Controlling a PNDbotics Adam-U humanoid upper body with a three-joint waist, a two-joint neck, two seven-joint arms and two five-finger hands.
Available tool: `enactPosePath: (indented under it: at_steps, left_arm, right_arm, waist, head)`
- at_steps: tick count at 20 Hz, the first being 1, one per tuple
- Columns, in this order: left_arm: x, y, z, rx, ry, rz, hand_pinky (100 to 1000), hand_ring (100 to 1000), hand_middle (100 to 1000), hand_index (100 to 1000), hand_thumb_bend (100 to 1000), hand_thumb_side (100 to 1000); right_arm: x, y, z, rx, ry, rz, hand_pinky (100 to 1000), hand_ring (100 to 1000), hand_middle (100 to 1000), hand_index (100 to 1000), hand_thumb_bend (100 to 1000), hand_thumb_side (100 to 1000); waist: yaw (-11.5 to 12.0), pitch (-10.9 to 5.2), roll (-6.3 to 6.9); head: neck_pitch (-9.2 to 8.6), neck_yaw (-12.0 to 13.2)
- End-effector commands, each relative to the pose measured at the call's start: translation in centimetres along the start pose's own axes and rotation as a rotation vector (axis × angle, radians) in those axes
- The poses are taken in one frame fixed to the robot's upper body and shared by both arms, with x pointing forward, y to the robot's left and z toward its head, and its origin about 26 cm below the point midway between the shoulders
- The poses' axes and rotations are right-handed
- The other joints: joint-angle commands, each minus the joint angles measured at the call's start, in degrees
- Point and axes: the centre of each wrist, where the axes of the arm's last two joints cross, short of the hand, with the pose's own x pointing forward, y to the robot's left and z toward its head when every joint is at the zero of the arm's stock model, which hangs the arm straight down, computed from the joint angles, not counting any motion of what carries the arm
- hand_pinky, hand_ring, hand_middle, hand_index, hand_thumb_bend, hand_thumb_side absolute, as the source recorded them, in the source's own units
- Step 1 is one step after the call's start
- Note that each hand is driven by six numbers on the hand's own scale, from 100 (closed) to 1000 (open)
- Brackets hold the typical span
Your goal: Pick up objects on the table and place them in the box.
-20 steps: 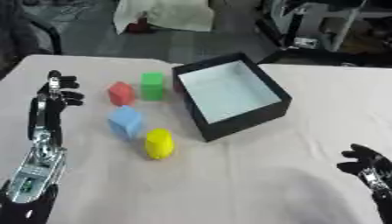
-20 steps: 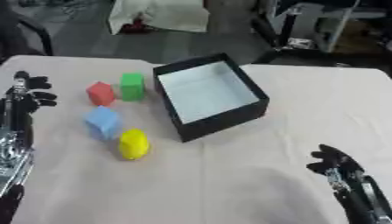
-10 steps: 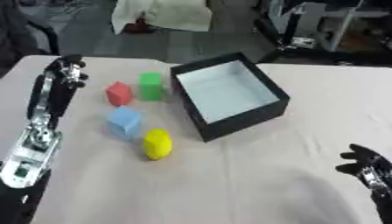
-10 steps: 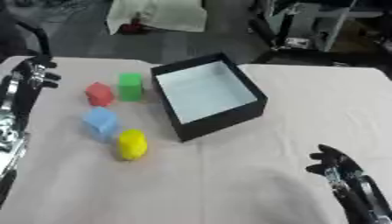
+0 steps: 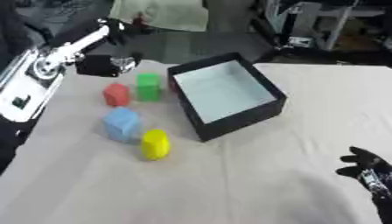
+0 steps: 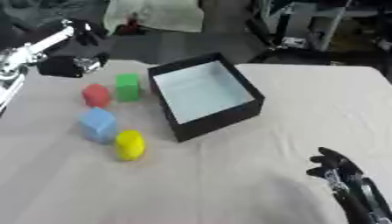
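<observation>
Four small things lie on the bench (image 5: 253, 183), all to the left of a black box (image 5: 226, 98) with a pale inside. The red block (image 5: 116, 94) and the green block (image 5: 148, 86) stand side by side near the far edge. The blue block (image 5: 121, 123) sits closer, and the yellow piece (image 5: 155, 144) lies just beside it. None of them is in the box. The left hand (image 6: 84, 31) is lifted high past the far left of the bench, and its fingers are spread wide. The right hand (image 6: 334, 165) rests near the lower right corner, fingers pointing left and spread, holding nothing.
</observation>
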Motion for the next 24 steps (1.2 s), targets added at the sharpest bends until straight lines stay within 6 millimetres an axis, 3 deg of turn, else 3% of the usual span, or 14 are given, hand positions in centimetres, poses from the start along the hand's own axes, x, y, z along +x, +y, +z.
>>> enactPosePath:
  at_steps: [1,11,17,24]
  left_arm:
    - [-0.3,1.1,-0.8,-0.255,0.033,-0.13,830,799,809,919,377,509]
    - [-2.5,-0.9,-3.6,-0.447,0.041,-0.293,840,813,825,933,466,431]
    - [-4.3,-2.3,-3.6,-0.518,0.068,-0.333,838,812,825,931,499,411]
    - [-6.4,-4.0,-2.9,-0.561,0.066,-0.266,822,798,817,926,502,424]
  right_arm:
    - [0.4,-0.6,-0.1,0.004,-0.005,0.028,758,618,670,842,100,658]
    - [0.3,-0.6,-0.1,-0.003,0.0,0.029,758,613,660,842,100,665]
    - [0.3,-0.7,0.0,-0.007,0.003,0.029,758,610,655,842,100,666]
    - [0.3,-0.7,0.1,-0.012,0.009,0.031,759,609,651,842,100,671]
  waist:
    - [-0.01,-1.11,0.85]
    - [-0.09,-0.96,1.11]
    - [0.04,-1.0,1.07]
    - [0.29,-1.06,1.15]
  head:
    - [0.36,-0.36]
    - [0.36,-0.79]
    - [0.36,-1.12]
    - [0.36,-1.48]
